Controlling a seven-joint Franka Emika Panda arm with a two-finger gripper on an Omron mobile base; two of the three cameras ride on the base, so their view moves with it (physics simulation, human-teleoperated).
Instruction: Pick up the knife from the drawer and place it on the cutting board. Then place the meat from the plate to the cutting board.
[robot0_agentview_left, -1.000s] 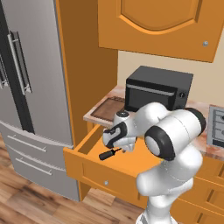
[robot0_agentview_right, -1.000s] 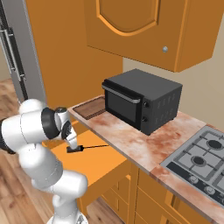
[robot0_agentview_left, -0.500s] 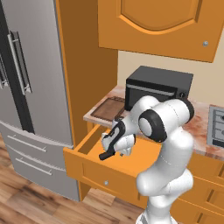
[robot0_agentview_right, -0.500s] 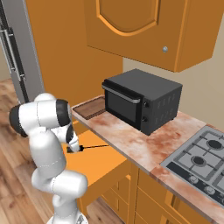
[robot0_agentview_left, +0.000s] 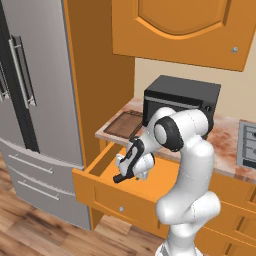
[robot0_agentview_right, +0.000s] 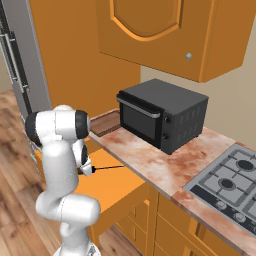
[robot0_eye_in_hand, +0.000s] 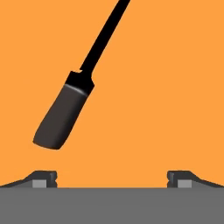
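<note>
**Knife ahead and left of spread claw**

Gripper (robot0_eye_in_hand: 112, 177) spread wide, holding nothing, low in the drawer (robot0_agentview_left: 100, 187). Knife (robot0_eye_in_hand: 65, 109) lies flat on the drawer floor; in the hand view, handle just beyond the left fingertip (robot0_eye_in_hand: 43, 177), long axis slanting up-right, blade running away. Likely needs leftward shift and roll before closing.

The white arm is seen folded at the elbow, with its forearm sloped downward and the hand pointed down. The gripper (robot0_eye_in_hand: 112, 177) is held with its jaws spread wide apart, and the two dark fingertips (robot0_eye_in_hand: 43, 177) are seen at the bottom of the hand view with nothing clasped between them. In the left base view the gripper (robot0_agentview_left: 121, 177) is seen low, in front of the arm's bent elbow.
</note>
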